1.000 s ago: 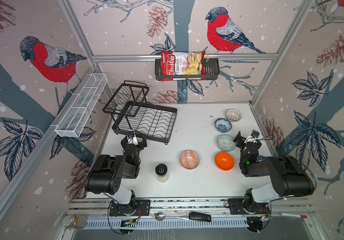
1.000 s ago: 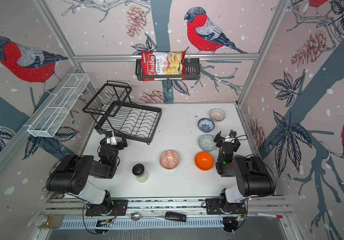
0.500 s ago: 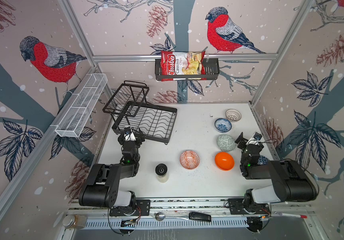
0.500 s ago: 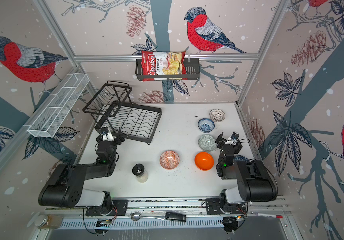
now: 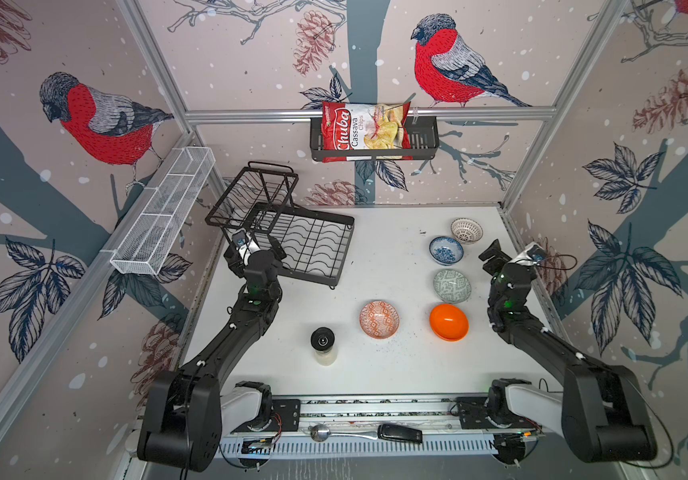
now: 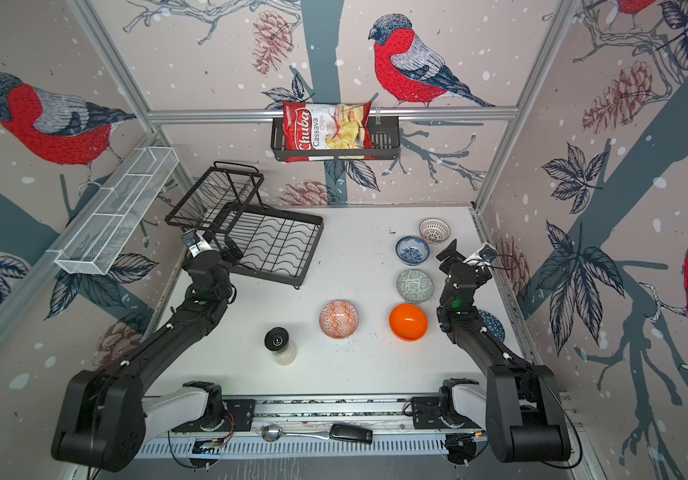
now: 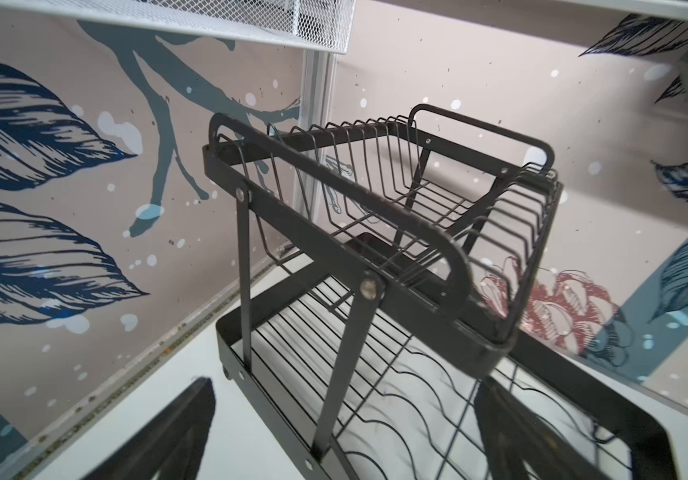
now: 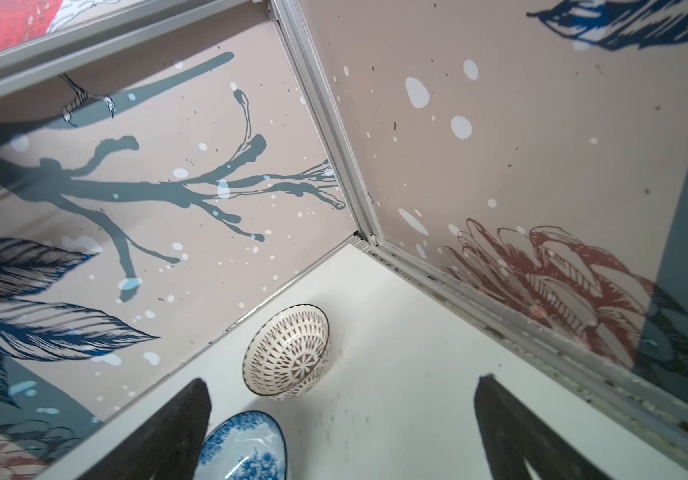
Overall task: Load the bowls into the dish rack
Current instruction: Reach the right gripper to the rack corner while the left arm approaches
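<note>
In both top views the dish rack (image 5: 305, 245) is set at ten o'clock on the white table (image 5: 375, 374). Well apart from it are lined up the lattice bowl (image 5: 466, 230), blue-white bowl (image 5: 445, 250), grey-green bowl (image 5: 451, 285) and orange bowl (image 5: 448, 322), from one to four o'clock. The orange-white bowl (image 5: 379, 319) is placed near the centre. The table is enclosed by bird-patterned walls (image 5: 84, 124). The left gripper (image 7: 344, 386) and right gripper (image 8: 342, 380) are spread wide, with nothing grasped. Since a second ago the left gripper has been raised almost straight up, and the right gripper likewise.
</note>
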`<state>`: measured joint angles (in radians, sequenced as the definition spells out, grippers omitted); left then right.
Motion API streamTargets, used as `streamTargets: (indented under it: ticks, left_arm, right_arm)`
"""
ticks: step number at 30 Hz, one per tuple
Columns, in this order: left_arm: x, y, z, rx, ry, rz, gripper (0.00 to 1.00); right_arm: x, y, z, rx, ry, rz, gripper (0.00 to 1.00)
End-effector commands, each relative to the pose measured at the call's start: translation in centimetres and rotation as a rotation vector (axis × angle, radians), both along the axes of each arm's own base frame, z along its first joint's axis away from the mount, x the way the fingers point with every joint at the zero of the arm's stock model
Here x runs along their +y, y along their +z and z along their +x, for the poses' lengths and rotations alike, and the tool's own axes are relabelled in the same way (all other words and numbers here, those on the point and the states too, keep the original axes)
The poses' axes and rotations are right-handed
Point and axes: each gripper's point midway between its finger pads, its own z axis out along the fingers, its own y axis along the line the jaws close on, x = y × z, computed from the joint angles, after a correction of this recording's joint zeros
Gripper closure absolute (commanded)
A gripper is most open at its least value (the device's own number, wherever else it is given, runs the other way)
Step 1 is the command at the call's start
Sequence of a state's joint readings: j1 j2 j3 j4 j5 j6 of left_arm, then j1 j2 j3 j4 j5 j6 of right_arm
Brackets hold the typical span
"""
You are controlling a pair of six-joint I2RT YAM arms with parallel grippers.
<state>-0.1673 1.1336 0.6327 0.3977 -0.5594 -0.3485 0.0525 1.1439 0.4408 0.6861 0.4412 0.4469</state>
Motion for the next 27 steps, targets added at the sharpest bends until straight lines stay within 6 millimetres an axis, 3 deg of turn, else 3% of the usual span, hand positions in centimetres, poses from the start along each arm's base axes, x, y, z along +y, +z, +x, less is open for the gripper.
streamTargets:
  ticks: [1, 5, 13, 18, 23, 27]
  left_arm:
    - [-1.0, -3.3, -1.8, 0.140, -0.042, -0.119, 0.03]
    - [-2.4, -3.7, -2.2, 0.153, -0.117, -0.184, 0.03]
    - [-5.6, -5.0, -0.4, 0.165, -0.287, -0.235, 0.03]
    - [-6.2, -5.9, -0.3, 0.112, -0.331, -0.216, 0.03]
    - [-6.2, -6.5, -0.7, 0.082, -0.354, -0.169, 0.03]
    - [-7.7, -6.8, -0.7, 0.056, -0.448, -0.165, 0.03]
  right_arm:
    - [3.1, -1.5, 0.0, 0.027, 0.180, 0.119, 0.01]
    - [7.2, -1.5, 1.1, 0.037, 0.360, 0.112, 0.00]
    - [20.2, -2.9, 5.3, 0.280, 0.609, 0.023, 0.00]
    - [28.3, -5.6, 7.8, 0.419, 0.706, 0.038, 0.00]
    - [35.4, -7.1, 8.5, 0.482, 0.778, 0.017, 0.00]
    - [40.3, -8.9, 8.9, 0.550, 0.841, 0.039, 0.02]
